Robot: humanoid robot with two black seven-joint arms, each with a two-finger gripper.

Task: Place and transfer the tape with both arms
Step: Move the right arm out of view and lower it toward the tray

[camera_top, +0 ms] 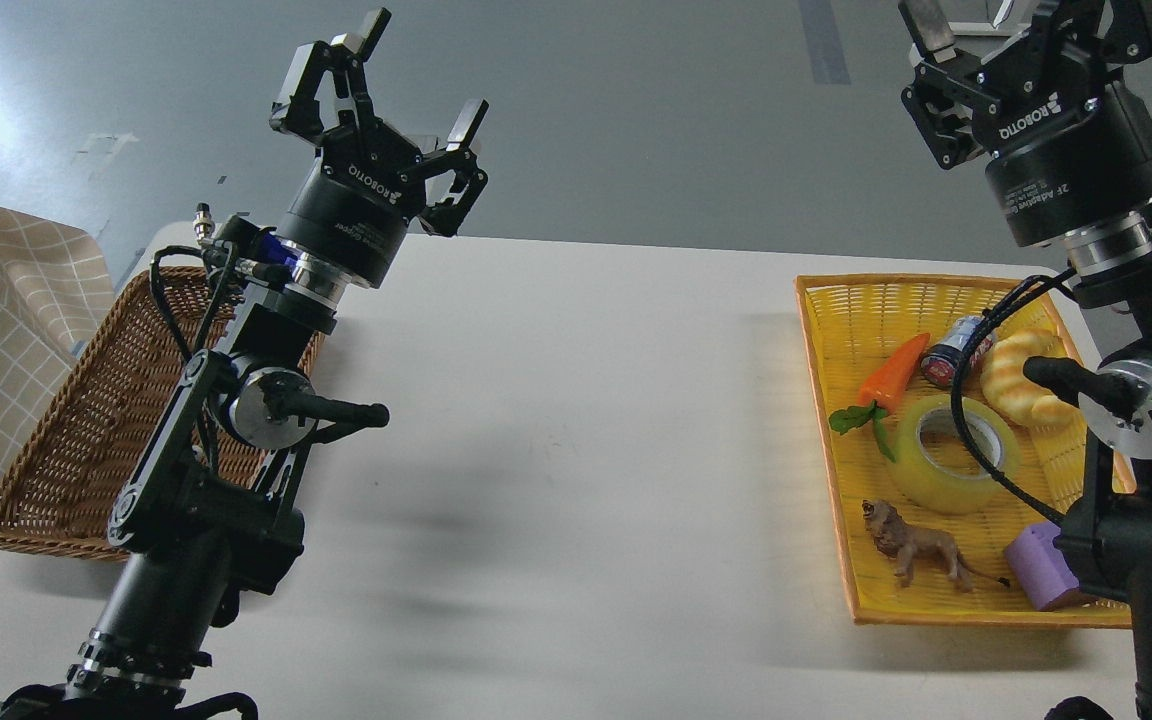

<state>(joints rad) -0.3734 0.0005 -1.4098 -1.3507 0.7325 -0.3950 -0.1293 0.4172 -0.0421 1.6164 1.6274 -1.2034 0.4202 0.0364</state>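
Grey floor runs behind a pale table [576,420] that carries a brown wicker basket [66,450] at its nine o'clock edge and a yellow basket [836,400] at its three o'clock edge. Lying flat in the yellow basket, hole upward, the tape [951,455] sits between a toy carrot [891,375], a bread toy [1021,380], a can [951,350] and a lion figure [911,548]; being round, it offers no long axis to align with. From the right claw [956,25], raised high with its fingers partly cut off by the frame's top edge so that I cannot tell their spread, the tape lies at about six o'clock, well below. From the left claw [411,85], held up with fingers spread and empty, it lies far off toward four o'clock. I judge the right arm clearly nearer for the first pick.
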